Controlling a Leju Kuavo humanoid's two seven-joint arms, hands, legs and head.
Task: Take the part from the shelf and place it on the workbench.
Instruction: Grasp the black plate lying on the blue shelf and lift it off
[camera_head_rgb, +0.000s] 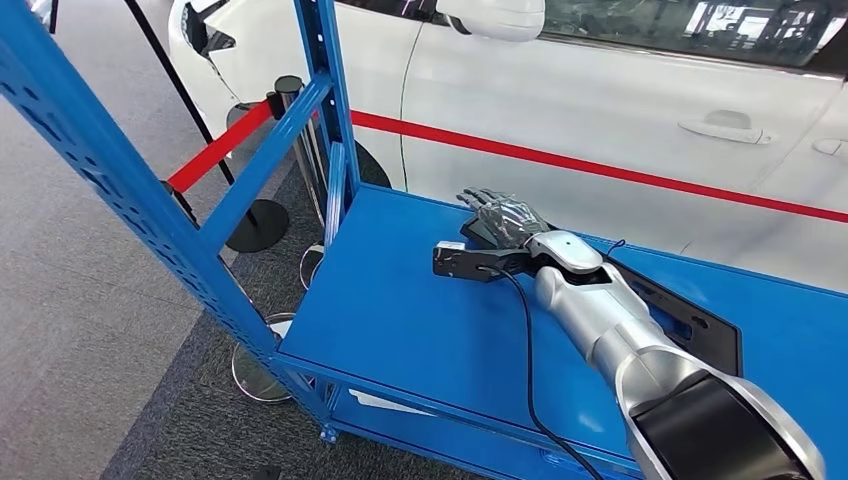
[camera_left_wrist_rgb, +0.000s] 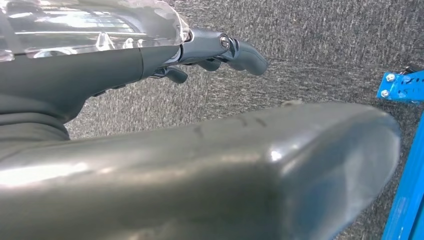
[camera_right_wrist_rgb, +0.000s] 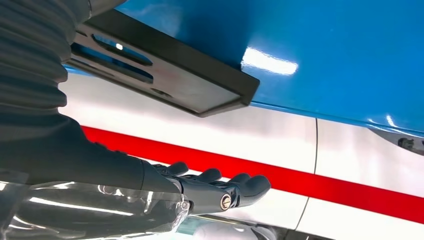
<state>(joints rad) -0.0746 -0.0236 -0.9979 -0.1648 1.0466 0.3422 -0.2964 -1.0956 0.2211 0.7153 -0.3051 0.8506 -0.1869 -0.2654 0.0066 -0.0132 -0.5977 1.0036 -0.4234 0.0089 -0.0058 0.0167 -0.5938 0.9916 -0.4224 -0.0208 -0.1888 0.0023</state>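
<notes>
Right hand (camera_head_rgb: 505, 215) above shelved part (camera_head_rgb: 690, 320)

No readable text, label, brand, number or sign appears on anything in these views.

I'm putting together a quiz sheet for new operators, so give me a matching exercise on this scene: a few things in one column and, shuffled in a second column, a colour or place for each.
Things:
1. shelf board
2. flat slotted part
3. car door
4. left hand

Descriptions:
A. white, with a red barrier belt stretched in front of it
B. hanging over grey carpet
C. black, lying on the blue surface under the right arm
D. blue and glossy

Pairs: 1-D, 2-C, 3-A, 4-B
</notes>
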